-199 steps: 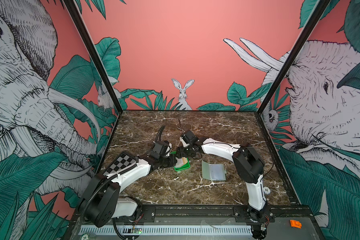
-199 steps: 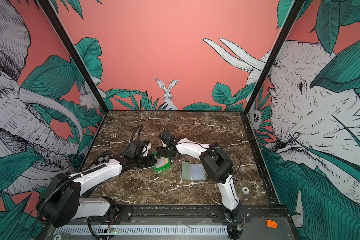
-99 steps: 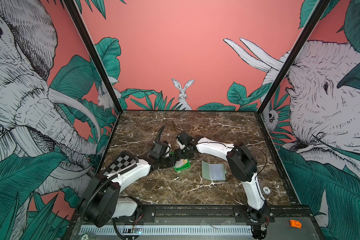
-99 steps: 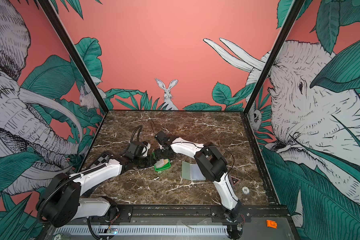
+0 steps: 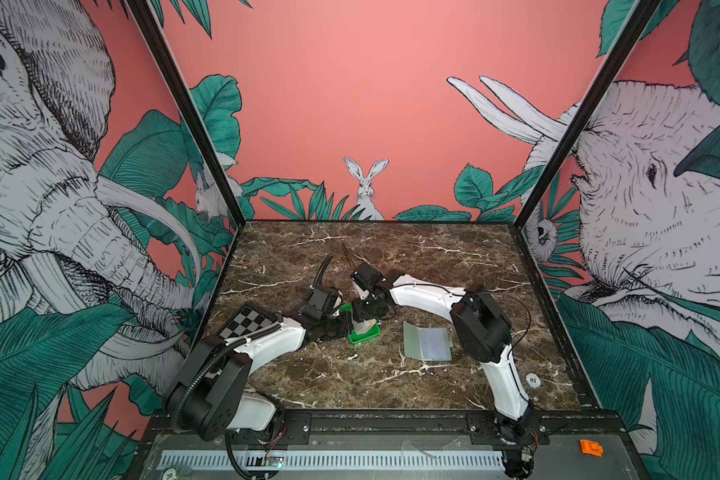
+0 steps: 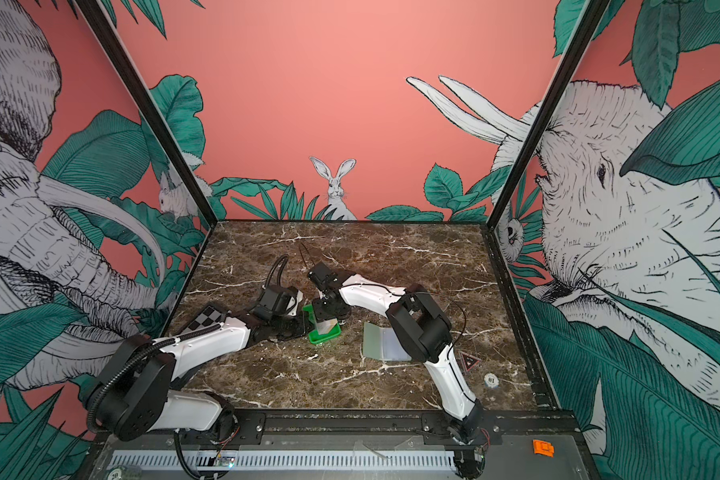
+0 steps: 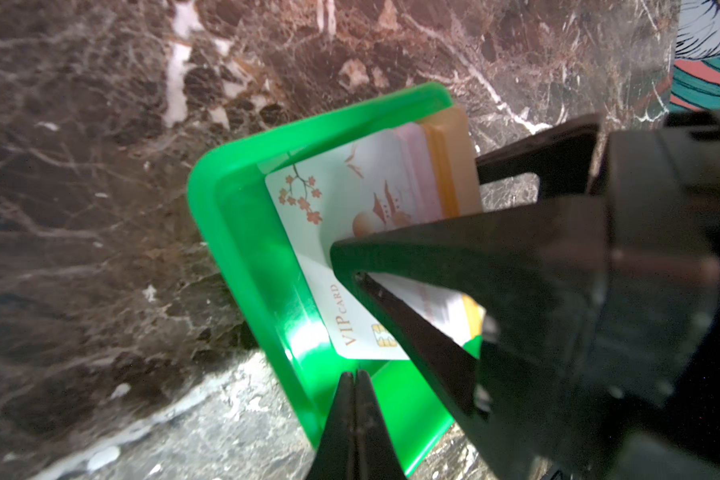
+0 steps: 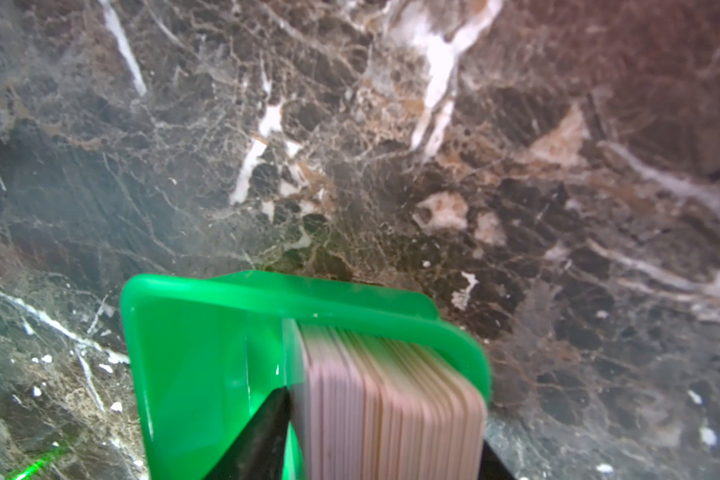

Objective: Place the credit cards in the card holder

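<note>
The credit cards (image 7: pixel 341 199) stand on edge as a pale pink and tan stack (image 8: pixel 383 407) inside a bright green tray (image 5: pixel 371 334), at the middle of the table in both top views. My right gripper (image 8: pixel 385 436) reaches down over the tray (image 6: pixel 329 334), one finger on each face of the stack, closing on it. My left gripper (image 7: pixel 354 376) is shut with nothing between its fingers, its tips at the tray's left rim (image 7: pixel 233 232). The card holder (image 5: pixel 427 340) lies open and flat to the right of the tray, its right edge behind my right arm in a top view (image 6: pixel 381 343).
A checkerboard plate (image 5: pixel 248 322) lies on the table, partly behind my left forearm. A round white token (image 5: pixel 533 379) and a triangular sticker (image 6: pixel 469 360) lie near the table's right front. Patterned walls close in the left, back and right sides.
My right gripper has swung left and down onto the tray, and its jaws have narrowed round the card stack. The left arm has come down a little.
</note>
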### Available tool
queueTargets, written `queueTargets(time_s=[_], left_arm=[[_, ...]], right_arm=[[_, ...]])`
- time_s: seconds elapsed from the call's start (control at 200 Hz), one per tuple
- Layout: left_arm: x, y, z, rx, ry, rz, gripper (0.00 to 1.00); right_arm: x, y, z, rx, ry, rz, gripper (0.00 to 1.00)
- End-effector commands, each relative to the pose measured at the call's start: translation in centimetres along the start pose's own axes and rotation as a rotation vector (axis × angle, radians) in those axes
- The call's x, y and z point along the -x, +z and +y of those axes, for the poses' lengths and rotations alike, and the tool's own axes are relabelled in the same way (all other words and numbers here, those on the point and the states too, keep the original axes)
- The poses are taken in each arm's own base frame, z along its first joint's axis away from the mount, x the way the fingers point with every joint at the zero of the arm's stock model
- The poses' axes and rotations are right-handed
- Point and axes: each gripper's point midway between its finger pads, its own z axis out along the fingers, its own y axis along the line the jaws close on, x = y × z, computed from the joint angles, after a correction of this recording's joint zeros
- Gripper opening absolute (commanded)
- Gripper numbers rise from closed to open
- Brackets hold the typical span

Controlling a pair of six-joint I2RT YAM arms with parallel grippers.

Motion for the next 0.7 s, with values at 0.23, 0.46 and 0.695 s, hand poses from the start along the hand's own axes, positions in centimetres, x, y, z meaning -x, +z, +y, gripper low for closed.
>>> queueTargets(time_s=[0.23, 0.46, 0.695], left_arm=[[0.4, 1.2, -0.5, 0.006, 0.001, 0.010, 0.06], [0.3, 1.7, 0.2, 0.052, -0.016, 0.013, 0.06], [0.0, 2.0, 0.8, 0.067, -0.029, 0.013, 0.07]], right_arm=[[-0.5, -0.1, 0.2, 0.002, -0.003, 0.013, 0.51], [-0.5, -0.3, 0.3, 0.033, 0.014, 0.009, 0.50], [-0.2, -1.1, 0.1, 0.054, 0.034, -0.014, 0.60]])
